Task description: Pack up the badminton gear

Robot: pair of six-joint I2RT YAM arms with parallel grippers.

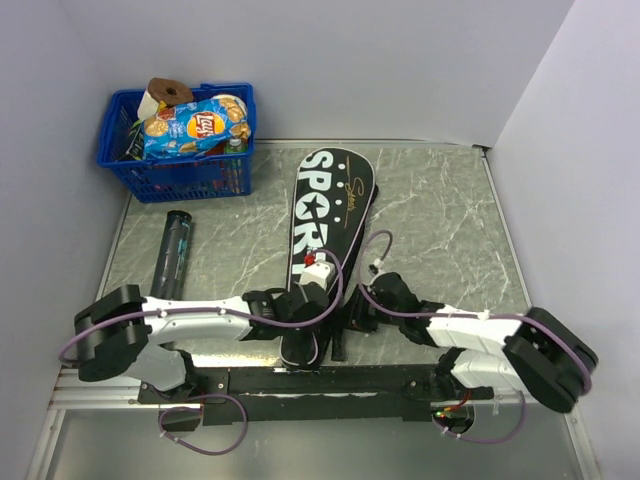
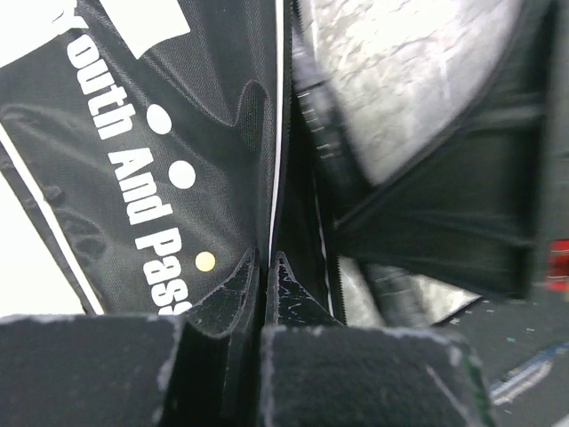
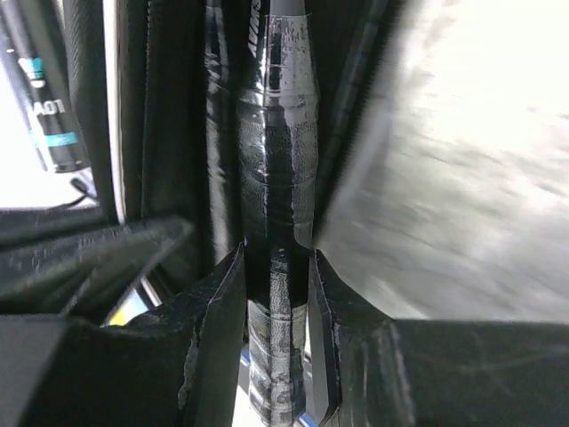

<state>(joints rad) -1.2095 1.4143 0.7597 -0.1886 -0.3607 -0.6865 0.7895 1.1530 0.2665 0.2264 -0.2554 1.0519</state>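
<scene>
Robotics lab test cell: plain white panel walls [image 1: 400, 60] boxing in a marble-look tabletop [image 1: 440, 220], black mounting rail [image 1: 340, 382] at near edge, purple cable loops [image 1: 215, 425] hanging loose.

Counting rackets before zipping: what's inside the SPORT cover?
One black wrapped handle shows at the near end of the cover, clamped by the right gripper; the left gripper pinches the cover's edge. Fabric hides any racket heads, so the count is unknown.

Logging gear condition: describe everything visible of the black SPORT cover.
The cover is black, woven-looking fabric, racket-shaped, lettered "SPORT" in white with a star. It lies on the marble table, wide end far, narrow end near. At the near end the left gripper pinches its white-trimmed edge.
</scene>
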